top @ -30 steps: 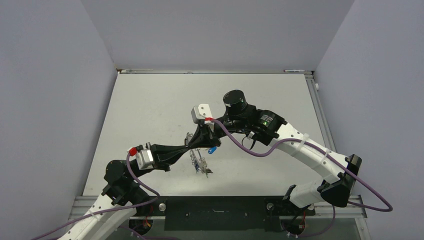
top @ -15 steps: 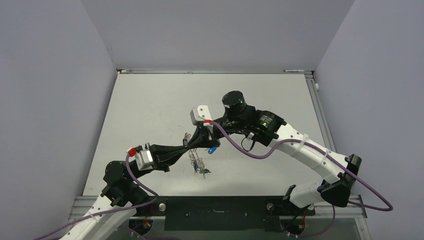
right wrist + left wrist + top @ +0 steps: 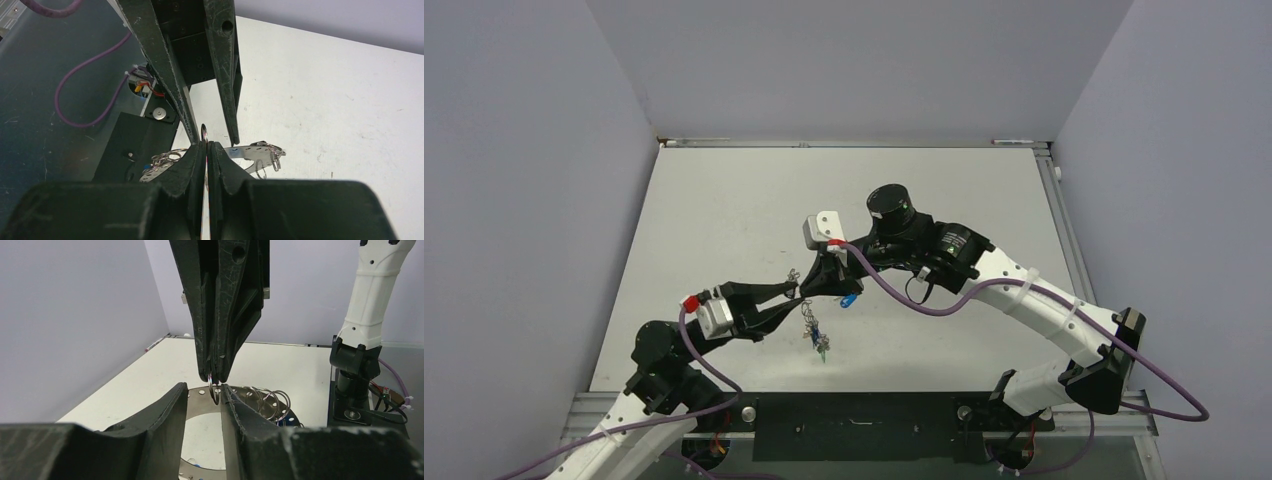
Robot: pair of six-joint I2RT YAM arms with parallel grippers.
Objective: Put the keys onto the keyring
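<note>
White table [image 3: 724, 200] fills the floor of a grey-walled booth. Left arm [image 3: 659, 365] reaches in from the near left corner. Right arm [image 3: 1024, 295] bends in from the right. The two grippers meet tip to tip above the near middle of the table.

Left gripper [image 3: 204, 389] has its jaws apart. Right gripper [image 3: 205, 145] comes down onto it from the opposite side with jaws pressed together on a small wire loop [image 3: 204, 132]. The loop stands between the left fingers, close to their tips.

Keyring [image 3: 247, 150], a flat grey band with small holes, sits raised off the table, just beyond the left fingertips. I cannot tell whether it touches them. Several wire rings [image 3: 265, 400] hang from one side of it.

Keys [image 3: 821, 343] dangle in a bunch below the meeting point. A blue key [image 3: 849, 299] lies on the table, seen just beside the right gripper.
</note>
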